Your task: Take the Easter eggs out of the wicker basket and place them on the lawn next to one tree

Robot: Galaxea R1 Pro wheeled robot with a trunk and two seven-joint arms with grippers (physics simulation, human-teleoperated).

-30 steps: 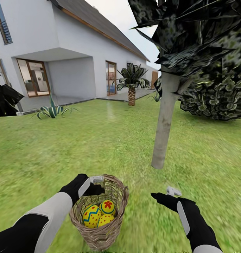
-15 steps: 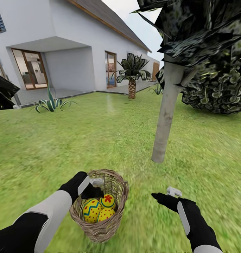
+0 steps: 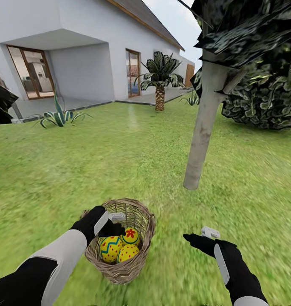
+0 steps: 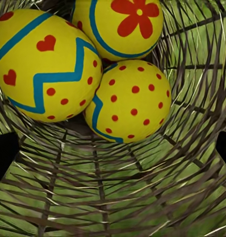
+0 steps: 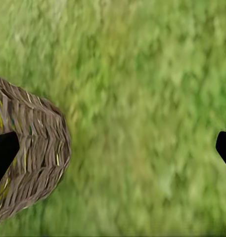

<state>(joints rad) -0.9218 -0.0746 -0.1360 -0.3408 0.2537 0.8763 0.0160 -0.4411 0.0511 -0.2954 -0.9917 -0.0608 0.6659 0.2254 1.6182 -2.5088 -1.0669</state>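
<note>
The left tool (image 3: pixel 112 224), spread wide, hangs over three yellow painted eggs (image 3: pixel 120 248) in the round brown wicker basket (image 3: pixel 139 260); the right tool (image 3: pixel 195 236) is spread wide above grass.

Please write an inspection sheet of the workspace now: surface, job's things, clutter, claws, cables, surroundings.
Surface: lawn, mottled green grass.
Job's things: three Easter eggs all lie in the wicker basket; pale-trunked tree stands beyond the basket, toward the right.
Clutter: nothing seen.
Claws: left claw at the basket rim above the eggs, holding nothing, opening unclear; right claw above bare grass, open and empty.
Cables: nothing seen.
Surroundings: white house, palm, spiky plant, dark bush.
</note>
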